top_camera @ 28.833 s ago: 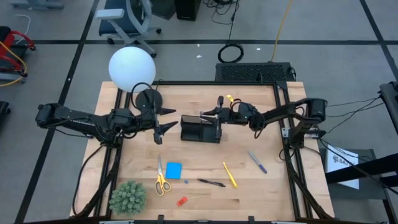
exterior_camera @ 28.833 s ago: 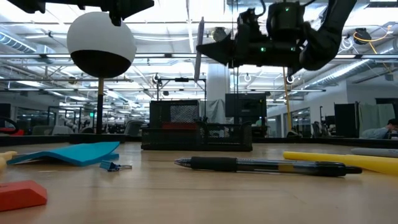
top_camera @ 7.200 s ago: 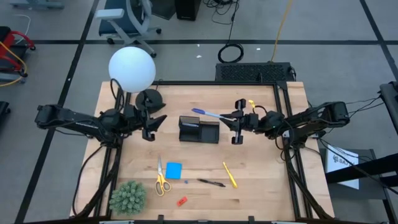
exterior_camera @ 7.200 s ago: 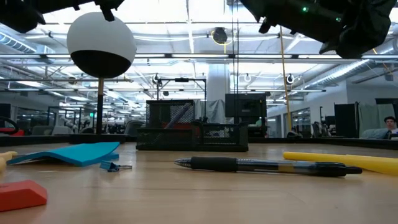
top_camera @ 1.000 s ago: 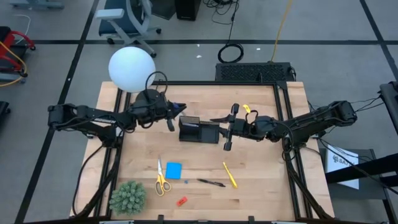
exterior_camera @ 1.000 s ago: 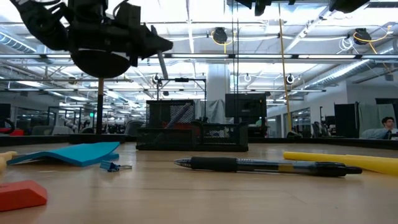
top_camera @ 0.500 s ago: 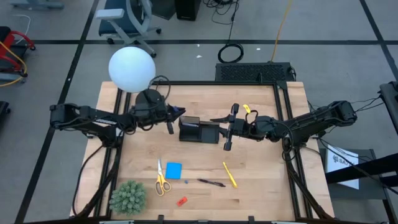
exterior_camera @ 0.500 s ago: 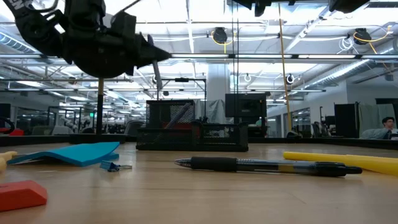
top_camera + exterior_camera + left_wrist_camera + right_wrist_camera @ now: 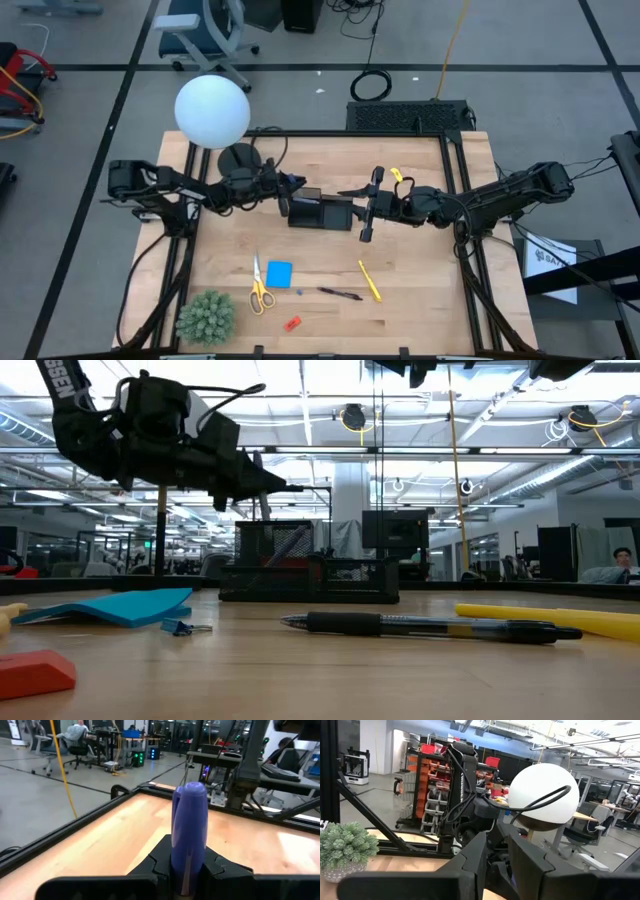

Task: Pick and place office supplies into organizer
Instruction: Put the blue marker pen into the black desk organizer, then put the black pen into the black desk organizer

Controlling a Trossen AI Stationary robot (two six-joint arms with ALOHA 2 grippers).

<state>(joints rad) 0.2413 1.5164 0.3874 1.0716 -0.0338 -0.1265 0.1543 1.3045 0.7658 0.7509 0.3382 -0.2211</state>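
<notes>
My left gripper [image 9: 285, 190] stands just left of the black organizer [image 9: 322, 210], shut on a bluish-purple pen [image 9: 190, 825]. The low view shows it [image 9: 268, 486] above the organizer's [image 9: 310, 575] taller section. My right gripper [image 9: 350, 200] hangs open over the organizer's right end, nothing between its fingers. On the near half of the table lie yellow-handled scissors [image 9: 260, 285], a blue note pad [image 9: 279, 274], a black pen [image 9: 340, 294], a yellow pen [image 9: 370, 281] and a small red piece [image 9: 292, 323]. My left gripper pinches the pen's barrel [image 9: 186, 870] between its two fingers. They reach in level from the table's left and lie across the pen. The pen stands roughly upright, rounded end [image 9: 192, 790] above the fingers, thin lower part [image 9: 263, 506] below them, clear of the table.
A lamp with a white globe [image 9: 212, 110] and round black base [image 9: 238, 158] stands at the far left, close behind my left arm. A green spiky plant [image 9: 206, 317] sits at the near left corner. A small binder clip [image 9: 185, 627] lies by the note pad.
My left gripper has come down and a little toward the organizer's left end, now shut on the pen, which has been lifted clear of the table.
</notes>
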